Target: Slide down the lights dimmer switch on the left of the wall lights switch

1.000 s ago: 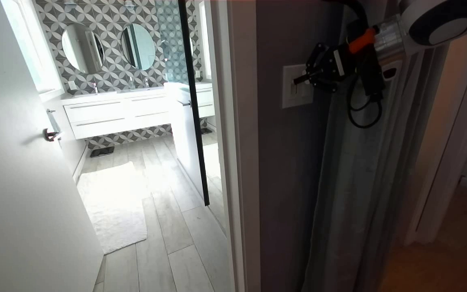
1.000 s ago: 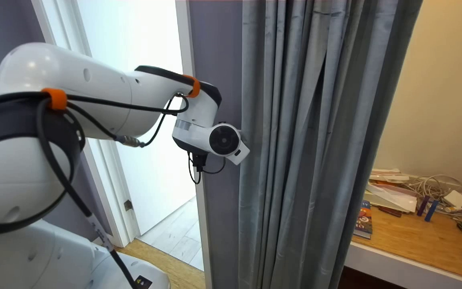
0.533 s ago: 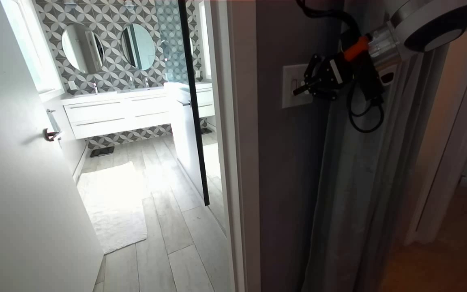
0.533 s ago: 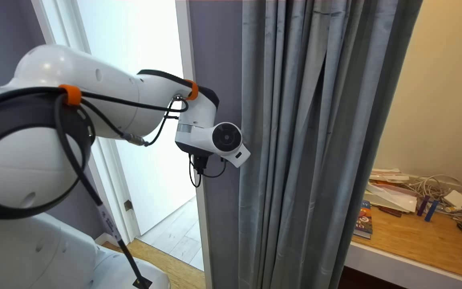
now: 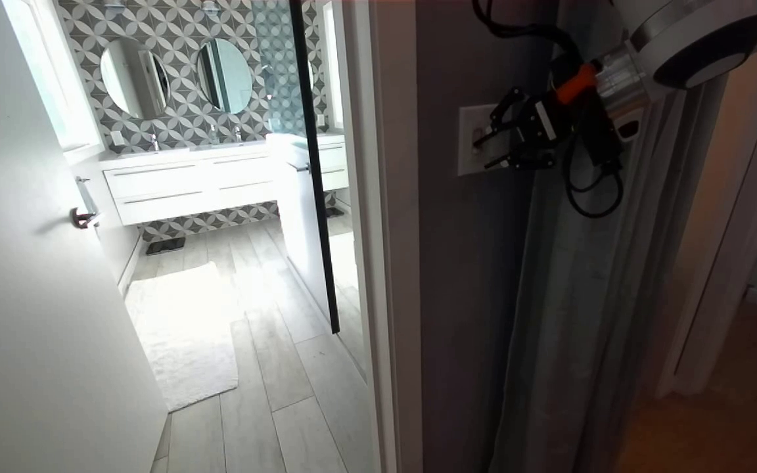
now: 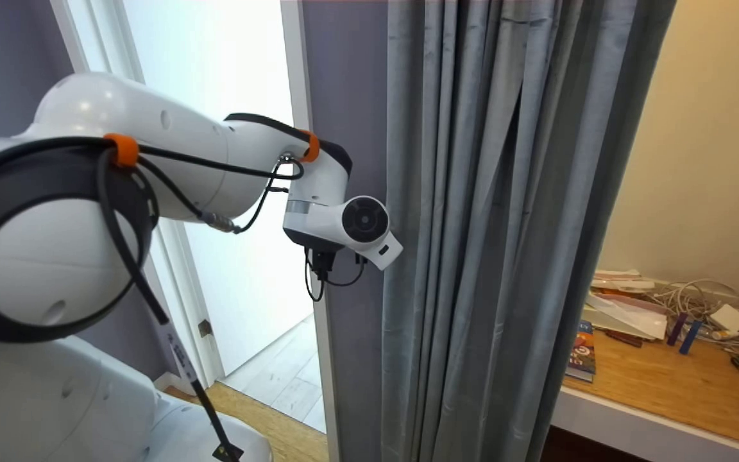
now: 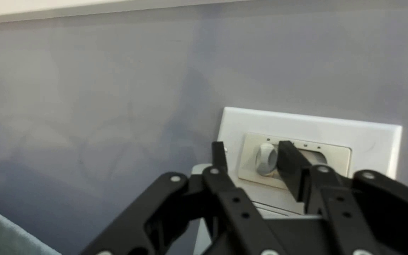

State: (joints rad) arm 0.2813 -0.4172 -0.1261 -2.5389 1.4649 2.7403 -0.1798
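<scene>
End effector (image 7: pixel 253 148): black, two fingers (image 7: pixel 292 166), tips spread with a clear gap between them, directed at the wall (image 7: pixel 136 88).

Dimmer slider (image 7: pixel 266 161): small white knob. Lies between the two fingertips as seen in the wrist view; just beside the finger at that view's right, farther from the finger at its left. Contact with the nearer finger: cannot be told. Set toward the left end of its slot (image 7: pixel 312 156) in that view, the slot partly covered by a finger.

Wall lights switch (image 5: pixel 467 154): white rectangular plate, upright in an exterior view; fingertips in front of its lower half, body of the end effector to its right. Turned sideways in the wrist view, the near part covered by the end effector.

Curtain (image 6: pixel 466 256): grey, folded, in both exterior views; right of the plate where the plate shows.

Arm (image 6: pixel 183 131): white; in an exterior view it hides the end effector.
</scene>
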